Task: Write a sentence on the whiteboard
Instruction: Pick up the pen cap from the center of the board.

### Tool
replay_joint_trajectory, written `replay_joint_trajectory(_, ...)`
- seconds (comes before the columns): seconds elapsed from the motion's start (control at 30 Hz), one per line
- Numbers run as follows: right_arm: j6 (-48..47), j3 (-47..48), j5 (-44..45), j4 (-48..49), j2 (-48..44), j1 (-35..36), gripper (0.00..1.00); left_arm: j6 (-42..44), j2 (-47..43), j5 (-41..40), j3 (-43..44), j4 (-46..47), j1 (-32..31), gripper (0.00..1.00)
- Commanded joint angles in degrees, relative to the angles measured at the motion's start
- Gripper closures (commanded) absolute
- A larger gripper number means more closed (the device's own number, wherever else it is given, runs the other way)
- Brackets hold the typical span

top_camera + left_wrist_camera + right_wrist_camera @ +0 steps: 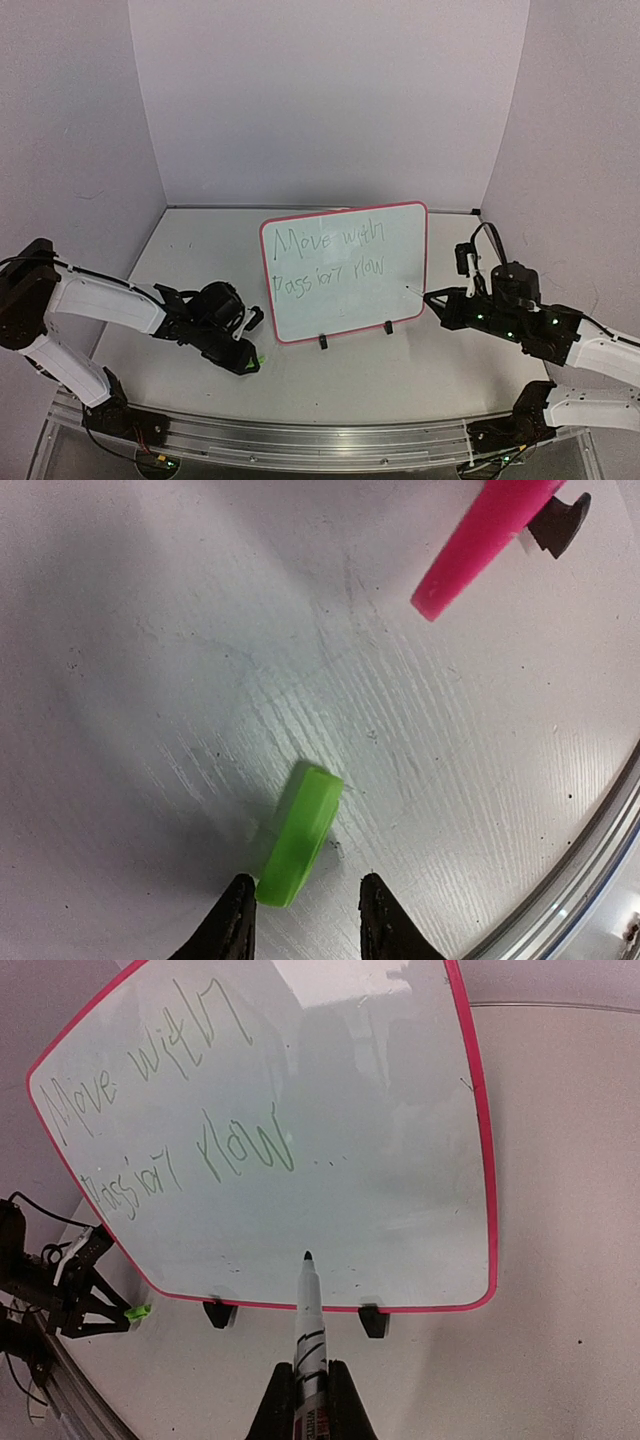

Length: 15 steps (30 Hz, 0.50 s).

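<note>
The whiteboard (350,305) with a pink-red frame stands upright on black clip feet at the table's middle. The sentence (330,255), thin green handwriting in two lines, covers its upper left; it also shows in the right wrist view (170,1110). My right gripper (311,1400) is shut on a marker (309,1330), whose dark tip points at the board's lower right part, close to it. My left gripper (305,920) is open, low over the table. A green cap (300,835) lies just ahead of its jaws, its end against the left fingertip (235,925).
The board's pink corner (478,540) and a black foot (558,522) lie beyond the cap. A metal rail (300,435) runs along the table's near edge. White walls enclose the table at back and sides.
</note>
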Motion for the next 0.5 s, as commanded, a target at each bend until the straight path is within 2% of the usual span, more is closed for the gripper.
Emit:
replay_joint_trajectory(0.0, 0.8, 1.0, -0.4, 1.7, 0.3, -0.3, 1.0, 1.6, 0.1, -3.0, 0.5, -1.2, -1.9, 0.66)
replay_joint_trajectory(0.3, 1.0, 1.0, -0.1, 1.8, 0.7, -0.3, 1.0, 1.6, 1.1, -12.0, 2.1, -4.3, -4.6, 0.72)
replay_joint_trajectory(0.47, 0.9, 1.1, -0.1, 1.8, 1.2, -0.3, 1.0, 2.6, 3.0, -13.3, 3.9, -4.7, -5.8, 0.74)
